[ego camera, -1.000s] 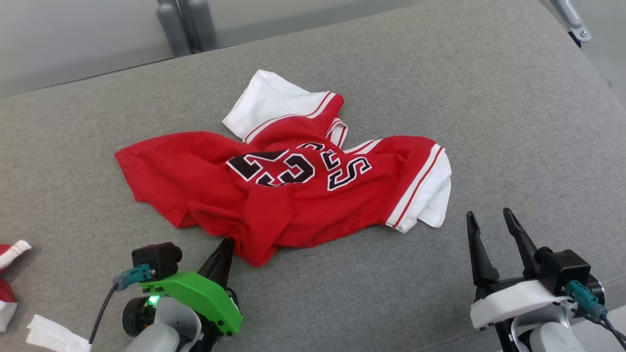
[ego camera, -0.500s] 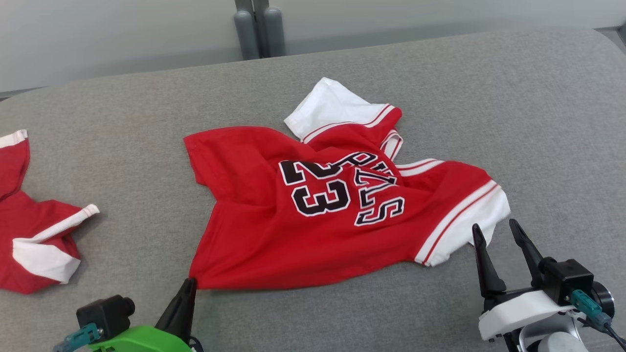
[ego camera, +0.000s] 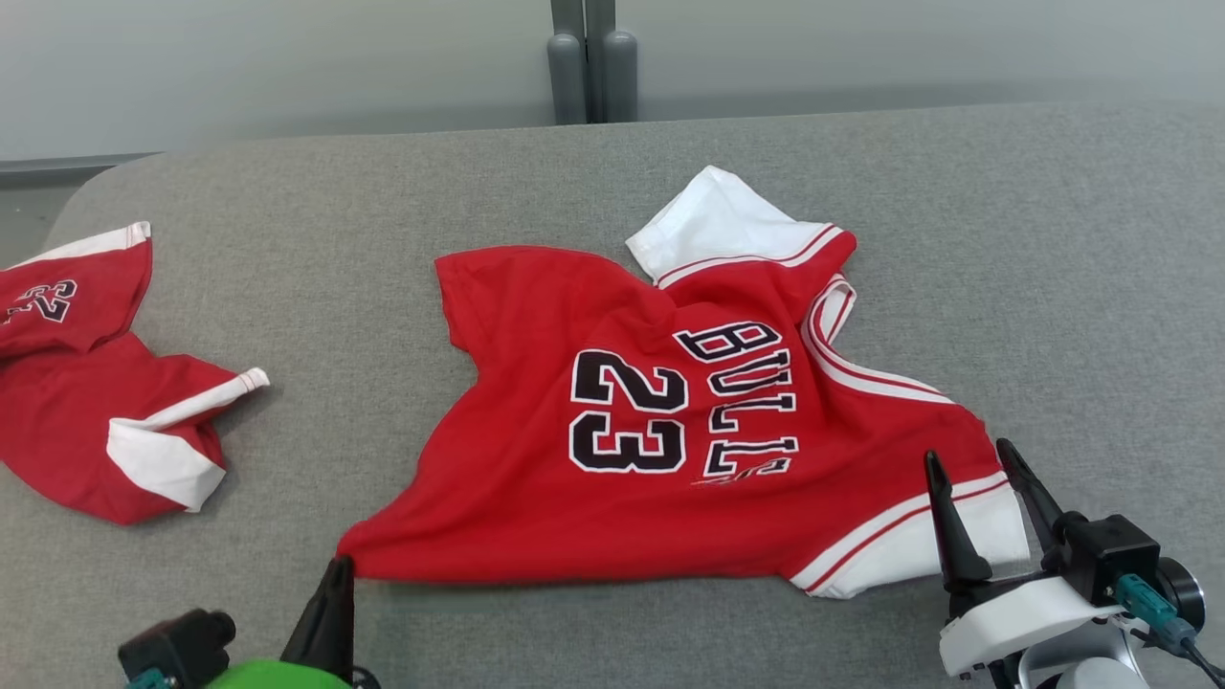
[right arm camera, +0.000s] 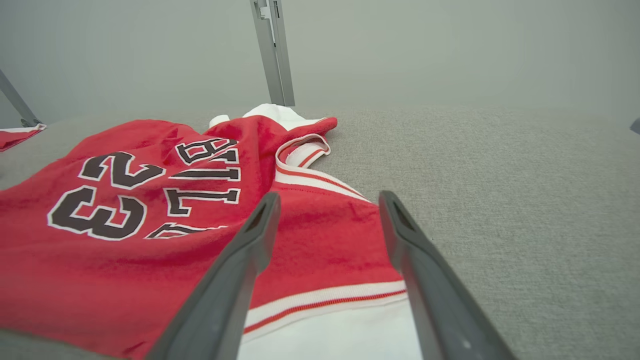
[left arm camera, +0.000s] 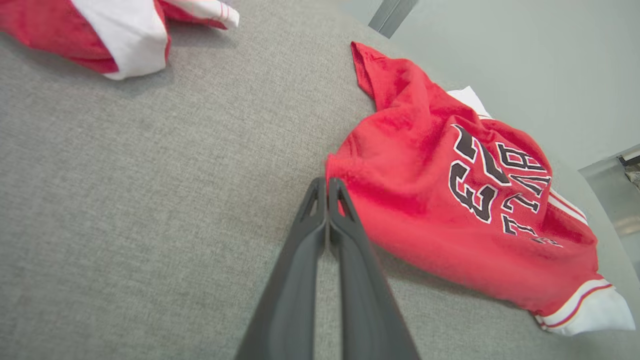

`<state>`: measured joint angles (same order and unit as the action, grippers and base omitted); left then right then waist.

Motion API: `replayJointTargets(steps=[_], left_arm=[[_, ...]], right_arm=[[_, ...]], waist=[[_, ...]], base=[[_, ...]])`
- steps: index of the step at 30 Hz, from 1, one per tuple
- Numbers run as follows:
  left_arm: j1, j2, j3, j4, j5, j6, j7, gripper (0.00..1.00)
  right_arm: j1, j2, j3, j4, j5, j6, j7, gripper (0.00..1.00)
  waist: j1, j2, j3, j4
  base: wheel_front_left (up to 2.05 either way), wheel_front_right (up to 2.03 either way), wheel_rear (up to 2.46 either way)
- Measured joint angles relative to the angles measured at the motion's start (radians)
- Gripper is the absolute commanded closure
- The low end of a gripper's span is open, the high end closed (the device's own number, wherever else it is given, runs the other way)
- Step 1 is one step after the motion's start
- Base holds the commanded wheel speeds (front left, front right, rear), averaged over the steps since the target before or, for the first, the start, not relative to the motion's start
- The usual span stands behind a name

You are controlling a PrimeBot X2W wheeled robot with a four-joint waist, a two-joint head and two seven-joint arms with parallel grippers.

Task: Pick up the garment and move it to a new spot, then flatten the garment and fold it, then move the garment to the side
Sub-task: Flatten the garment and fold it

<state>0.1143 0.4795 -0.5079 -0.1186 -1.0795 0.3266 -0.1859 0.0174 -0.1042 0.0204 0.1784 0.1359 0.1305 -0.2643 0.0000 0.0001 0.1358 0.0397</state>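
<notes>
The garment is a red jersey with white sleeves and black "23" lettering, lying mostly spread on the grey cushion. My left gripper is at the lower left, shut on the garment's near-left hem corner; in the left wrist view the closed left gripper pinches the edge of the garment. My right gripper stands open over the near white sleeve. In the right wrist view the right gripper has its fingers spread above the garment's red shoulder and striped sleeve band.
A second red and white jersey lies crumpled at the cushion's left end, also seen as the second jersey in the left wrist view. Grey posts stand behind the cushion's far edge. Bare cushion stretches to the right.
The head camera has swung left. The garment has been drawn out from a crumpled heap into a flatter spread, its hem corner staying in my left gripper. The right gripper now sits over the sleeve.
</notes>
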Motion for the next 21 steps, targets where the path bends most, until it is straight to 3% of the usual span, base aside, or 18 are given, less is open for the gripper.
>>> replayJointTargets(steps=[1, 3, 6, 10, 15, 19, 21], left_arm=[[-0.025, -0.003, 0.000, 0.005, 0.012, 0.000, 0.001, 0.00], [-0.066, -0.008, -0.011, 0.036, 0.012, 0.003, 0.034, 0.00], [-0.091, 0.028, -0.025, 0.106, 0.044, 0.045, 0.072, 0.00], [-0.089, 0.043, 0.022, 0.101, 0.036, 0.068, 0.047, 0.00], [-0.108, 0.049, 0.023, 0.024, 0.048, 0.032, 0.017, 0.00], [-0.231, 0.046, -0.075, 0.030, 0.130, 0.019, 0.098, 0.00], [-0.310, 0.017, -0.126, 0.062, 0.153, 0.007, 0.154, 0.00]], right_arm=[[0.000, 0.000, 0.003, 0.001, 0.000, 0.000, 0.000, 0.00], [-0.004, 0.001, 0.011, 0.004, 0.000, 0.000, 0.000, 0.00], [-0.029, 0.007, 0.035, 0.009, 0.000, 0.000, 0.000, 0.00], [-0.043, 0.015, 0.028, 0.004, 0.003, 0.000, 0.000, 0.00], [-0.033, 0.023, 0.019, 0.003, 0.003, 0.000, 0.000, 0.00], [-0.048, 0.029, 0.026, 0.002, 0.004, 0.000, 0.000, 0.00], [-0.063, 0.033, 0.029, 0.002, 0.009, 0.000, 0.000, 0.00]], waist=[[0.0000, 0.0000, 0.003, 0.003], [0.0000, 0.0000, 0.009, 0.004], [0.0000, 0.0000, 0.015, -0.009], [0.0000, 0.0000, 0.021, -0.041], [0.0000, 0.0000, 0.036, -0.082], [0.0000, 0.0000, 0.053, -0.115], [0.0000, 0.0000, 0.061, -0.137]], base=[[0.00, 0.00, 0.00], [0.00, 0.00, 0.00], [0.00, 0.00, 0.00], [0.00, 0.00, 0.00], [0.00, 0.00, 0.00], [0.00, 0.00, 0.00], [0.00, 0.00, 0.00]])
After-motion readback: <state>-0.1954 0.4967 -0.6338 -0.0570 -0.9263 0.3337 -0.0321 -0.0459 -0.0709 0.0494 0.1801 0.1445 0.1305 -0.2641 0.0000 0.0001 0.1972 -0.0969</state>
